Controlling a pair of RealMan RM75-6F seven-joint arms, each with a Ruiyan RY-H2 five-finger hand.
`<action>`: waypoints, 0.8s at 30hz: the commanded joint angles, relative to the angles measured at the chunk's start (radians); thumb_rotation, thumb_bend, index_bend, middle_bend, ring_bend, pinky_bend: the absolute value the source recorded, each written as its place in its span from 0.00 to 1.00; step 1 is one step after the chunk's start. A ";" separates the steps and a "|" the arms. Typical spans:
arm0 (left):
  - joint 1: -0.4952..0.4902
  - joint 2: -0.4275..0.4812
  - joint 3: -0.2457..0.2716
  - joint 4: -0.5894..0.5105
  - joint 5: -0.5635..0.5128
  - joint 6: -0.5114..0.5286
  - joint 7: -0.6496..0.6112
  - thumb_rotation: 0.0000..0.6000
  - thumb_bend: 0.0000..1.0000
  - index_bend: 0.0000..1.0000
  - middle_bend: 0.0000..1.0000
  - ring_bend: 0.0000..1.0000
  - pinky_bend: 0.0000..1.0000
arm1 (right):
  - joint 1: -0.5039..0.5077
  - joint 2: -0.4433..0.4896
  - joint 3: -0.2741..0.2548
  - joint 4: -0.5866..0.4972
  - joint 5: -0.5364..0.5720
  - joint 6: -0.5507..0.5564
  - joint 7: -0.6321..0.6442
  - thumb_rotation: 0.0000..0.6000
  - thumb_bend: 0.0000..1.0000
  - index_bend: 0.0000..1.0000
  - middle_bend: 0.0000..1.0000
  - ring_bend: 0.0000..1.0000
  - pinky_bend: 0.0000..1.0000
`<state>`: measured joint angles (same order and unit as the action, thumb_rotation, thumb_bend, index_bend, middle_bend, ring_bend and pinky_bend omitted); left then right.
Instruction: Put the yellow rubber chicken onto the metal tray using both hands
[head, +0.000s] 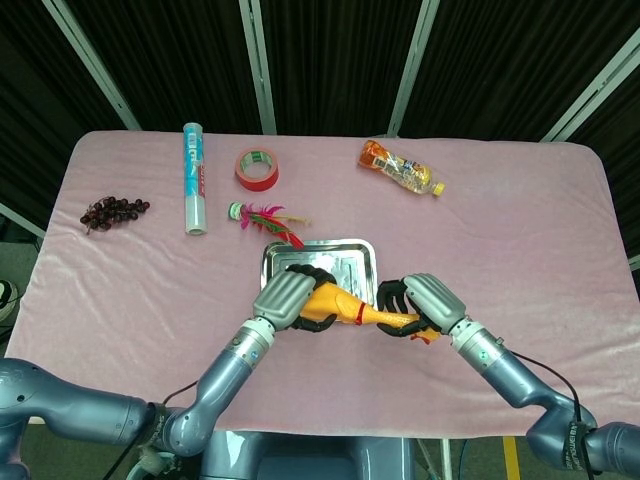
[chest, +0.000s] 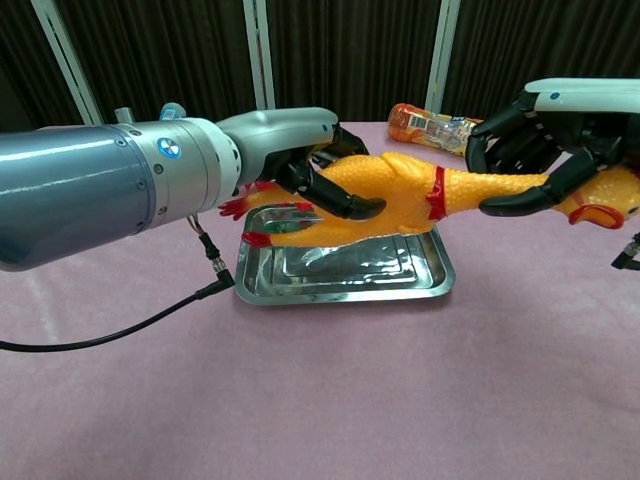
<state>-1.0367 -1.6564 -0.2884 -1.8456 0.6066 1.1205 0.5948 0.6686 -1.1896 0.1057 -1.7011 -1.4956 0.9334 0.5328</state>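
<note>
The yellow rubber chicken (chest: 400, 190) (head: 345, 306) with a red neck band hangs in the air above the metal tray (chest: 420, 285) (head: 320, 249). My left hand (chest: 300, 165) (head: 285, 296) grips its body and legs end. My right hand (chest: 545, 135) (head: 425, 302) grips its neck and head end, which juts out past the tray's right edge. The chicken's red feet (chest: 255, 215) hang over the tray's left part. It does not touch the tray.
A pink cloth covers the table. Behind the tray lie a pink feather toy (head: 262, 217), a red tape roll (head: 257, 168), a blue-white tube (head: 194, 177), dark grapes (head: 113, 211) and an orange bottle (head: 402, 167) (chest: 430, 125). A black cable (chest: 120, 325) trails from my left arm.
</note>
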 joint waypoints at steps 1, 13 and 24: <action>0.001 -0.009 0.000 0.005 0.023 0.012 -0.007 0.88 0.56 0.58 0.45 0.32 0.19 | 0.000 -0.001 -0.001 0.003 0.000 0.001 0.000 1.00 0.76 0.95 0.71 0.70 0.84; 0.009 -0.029 0.018 0.019 0.090 0.025 -0.023 1.00 0.72 0.80 0.69 0.53 0.22 | -0.004 0.001 -0.002 0.008 -0.003 0.010 0.011 1.00 0.77 0.95 0.71 0.71 0.85; 0.019 -0.011 0.021 -0.003 0.082 0.014 -0.032 1.00 0.24 0.31 0.41 0.42 0.22 | -0.006 0.007 -0.004 0.013 -0.004 0.013 0.021 1.00 0.77 0.95 0.71 0.71 0.85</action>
<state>-1.0190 -1.6700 -0.2666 -1.8466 0.6903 1.1361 0.5647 0.6629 -1.1825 0.1021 -1.6880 -1.4995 0.9464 0.5538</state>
